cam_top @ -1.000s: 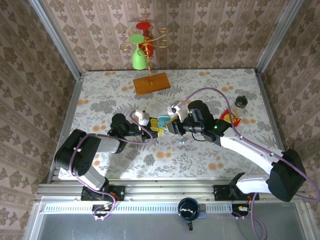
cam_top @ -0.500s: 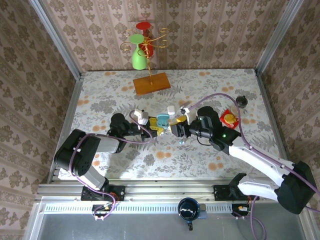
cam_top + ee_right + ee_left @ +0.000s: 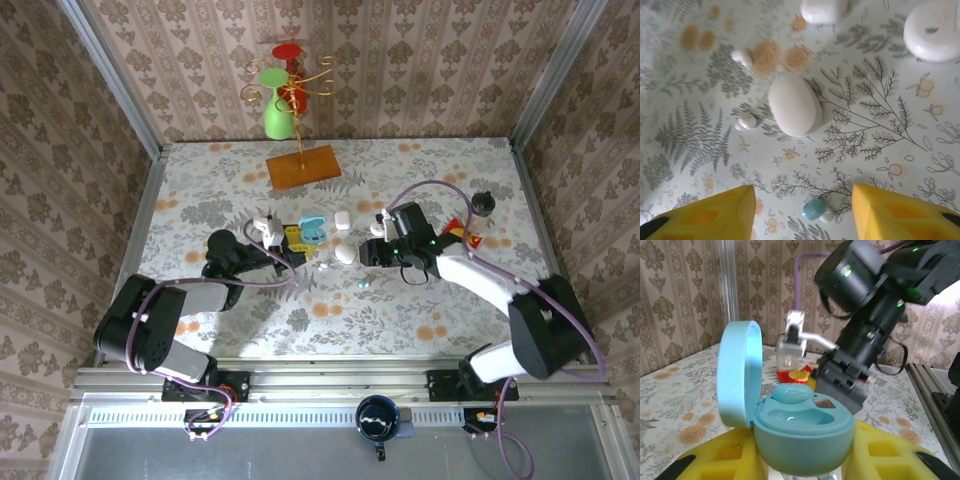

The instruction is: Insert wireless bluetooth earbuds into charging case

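The left tool is closed on a pale blue charging case, with its yellow fingers pressed to both sides at the bottom of the left wrist view. The case's lid stands open at the left. A seated earbud, pale blue, rests in the far socket, and the hollow in front of it holds nothing.

The right tool stands wide and grips nothing, its two yellow fingers at the lower corners of the right wrist view. Between them a loose earbud, also pale blue, lies on the desk. Above it at centre lies a shut egg-shaped white case. Two white earbuds lie just left of that case. A second white case is at the top edge and a round white case in the upper right corner.

In the top view the desk wears a floral cloth. A wooden stand with gilt wire branches and green and red cups is at upper centre. A small bottle and a red packet are at the right. Patterned wallpaper lines the walls.
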{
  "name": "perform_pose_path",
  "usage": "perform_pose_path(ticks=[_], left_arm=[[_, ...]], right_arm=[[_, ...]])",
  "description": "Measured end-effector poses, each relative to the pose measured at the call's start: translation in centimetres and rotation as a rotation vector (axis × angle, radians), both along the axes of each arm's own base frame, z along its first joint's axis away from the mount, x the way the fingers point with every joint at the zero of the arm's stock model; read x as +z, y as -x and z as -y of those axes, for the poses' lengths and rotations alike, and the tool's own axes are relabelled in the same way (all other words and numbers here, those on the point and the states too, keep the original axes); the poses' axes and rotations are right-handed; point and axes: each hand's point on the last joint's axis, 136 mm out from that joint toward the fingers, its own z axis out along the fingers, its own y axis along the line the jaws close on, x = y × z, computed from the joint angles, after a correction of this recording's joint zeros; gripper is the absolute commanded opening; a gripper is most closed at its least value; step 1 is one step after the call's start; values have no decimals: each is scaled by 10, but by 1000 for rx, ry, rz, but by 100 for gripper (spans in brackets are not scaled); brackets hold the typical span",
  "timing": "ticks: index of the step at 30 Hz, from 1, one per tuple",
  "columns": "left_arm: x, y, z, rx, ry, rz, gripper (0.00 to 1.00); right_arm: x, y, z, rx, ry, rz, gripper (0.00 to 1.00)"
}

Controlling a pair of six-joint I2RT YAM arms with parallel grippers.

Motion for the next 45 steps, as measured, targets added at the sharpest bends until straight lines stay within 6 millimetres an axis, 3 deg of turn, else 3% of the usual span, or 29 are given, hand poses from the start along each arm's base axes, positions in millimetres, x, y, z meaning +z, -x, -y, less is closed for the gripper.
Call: perform_pose_path(ticks=[9, 21, 26, 39, 45], left_arm=[[3, 2, -7, 54, 4, 38, 20], [1, 2, -8, 65, -1, 47, 20], [2, 1, -8, 69, 0, 48, 20], [2, 2, -8, 69, 0, 48, 20], [2, 2, -8, 69, 0, 48, 20]], right_arm=[[-46, 5, -19, 48, -32, -216, 56], [-68, 27, -25, 86, -52, -319, 57], [-67, 30, -26, 90, -62, -298, 57], [-66, 61, -45, 126, -70, -334, 56], [-60, 69, -42, 123, -62, -343, 56]])
